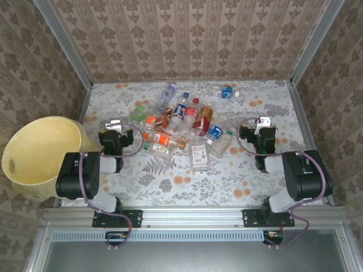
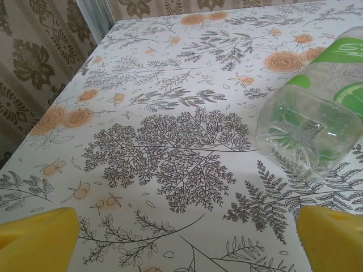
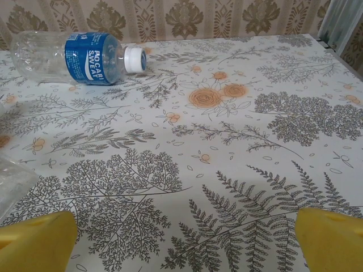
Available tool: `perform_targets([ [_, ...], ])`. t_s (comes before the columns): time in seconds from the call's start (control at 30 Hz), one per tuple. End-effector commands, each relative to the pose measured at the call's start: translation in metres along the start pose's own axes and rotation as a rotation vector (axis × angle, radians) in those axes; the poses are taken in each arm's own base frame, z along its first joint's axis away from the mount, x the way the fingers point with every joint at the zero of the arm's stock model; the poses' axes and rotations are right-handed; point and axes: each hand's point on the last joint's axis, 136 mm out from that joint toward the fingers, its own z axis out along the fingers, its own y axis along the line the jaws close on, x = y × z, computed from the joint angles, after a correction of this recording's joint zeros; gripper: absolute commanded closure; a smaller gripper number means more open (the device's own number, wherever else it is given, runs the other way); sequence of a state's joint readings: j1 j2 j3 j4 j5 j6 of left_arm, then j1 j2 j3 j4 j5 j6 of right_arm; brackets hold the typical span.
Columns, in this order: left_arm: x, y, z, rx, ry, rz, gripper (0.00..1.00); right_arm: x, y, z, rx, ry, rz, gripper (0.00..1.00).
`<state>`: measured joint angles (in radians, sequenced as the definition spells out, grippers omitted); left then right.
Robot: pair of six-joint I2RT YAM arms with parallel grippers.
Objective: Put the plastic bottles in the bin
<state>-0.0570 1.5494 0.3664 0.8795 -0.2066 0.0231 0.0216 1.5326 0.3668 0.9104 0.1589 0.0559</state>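
Several clear plastic bottles (image 1: 181,124) with red, orange, blue and white labels lie in a heap at mid-table. The pale yellow bin (image 1: 62,141) stands off the table's left edge, beside the left arm. My left gripper (image 1: 115,126) hovers low over the table left of the heap, open, with nothing between its yellow fingertips (image 2: 37,238); a green-labelled bottle (image 2: 317,113) lies ahead to its right. My right gripper (image 1: 262,123) sits right of the heap, open and empty, fingertips (image 3: 332,238) wide apart. A blue-labelled bottle (image 3: 79,54) lies far ahead on its left.
The floral tablecloth (image 1: 238,175) is bare along the near side and on the right. Patterned walls with metal corner posts (image 1: 309,39) close off the back and sides. Part of another clear bottle (image 3: 11,181) shows at the right wrist view's left edge.
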Motion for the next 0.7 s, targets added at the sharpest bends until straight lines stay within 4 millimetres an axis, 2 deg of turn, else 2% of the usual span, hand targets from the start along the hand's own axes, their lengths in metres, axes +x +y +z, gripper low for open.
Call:
perform_targets([
  [0.0, -0.0172, 0.0037, 0.0008, -0.015, -0.047, -0.014, 0.00, -0.0064, -0.0050, 0.0001, 0.033, -0.021, 0.021, 0.00],
  [0.67, -0.0169, 0.0035, 0.0009, -0.015, -0.045, -0.014, 0.00, -0.0066, -0.0040, 0.0005, 0.027, -0.020, 0.019, 0.00],
])
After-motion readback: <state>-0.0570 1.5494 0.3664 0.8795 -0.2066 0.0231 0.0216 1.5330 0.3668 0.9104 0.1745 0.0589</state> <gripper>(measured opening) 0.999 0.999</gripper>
